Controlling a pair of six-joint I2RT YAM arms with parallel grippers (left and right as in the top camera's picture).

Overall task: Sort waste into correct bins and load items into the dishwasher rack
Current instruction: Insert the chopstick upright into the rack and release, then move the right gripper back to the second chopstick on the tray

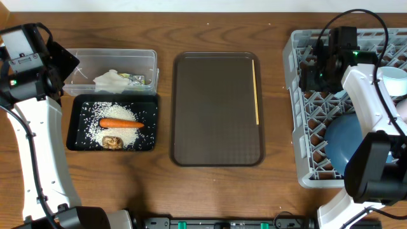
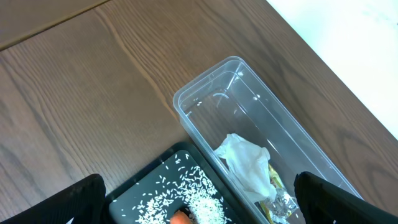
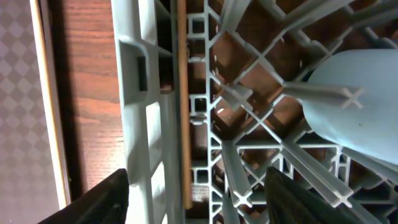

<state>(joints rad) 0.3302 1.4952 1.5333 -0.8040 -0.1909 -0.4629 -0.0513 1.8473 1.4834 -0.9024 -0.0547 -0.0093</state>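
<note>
No legible text or markings

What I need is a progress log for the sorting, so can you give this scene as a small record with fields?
clear tub: holds tissue and wrapper
black tray: holds rice, carrot, brown lump
serving tray: one chopstick along its right edge
rack: blue plate inside; second chopstick inside, along the wall nearest the serving tray
left end effector: open, empty, near the clear tub
right end effector: open over the rack, second chopstick below the gap
</note>
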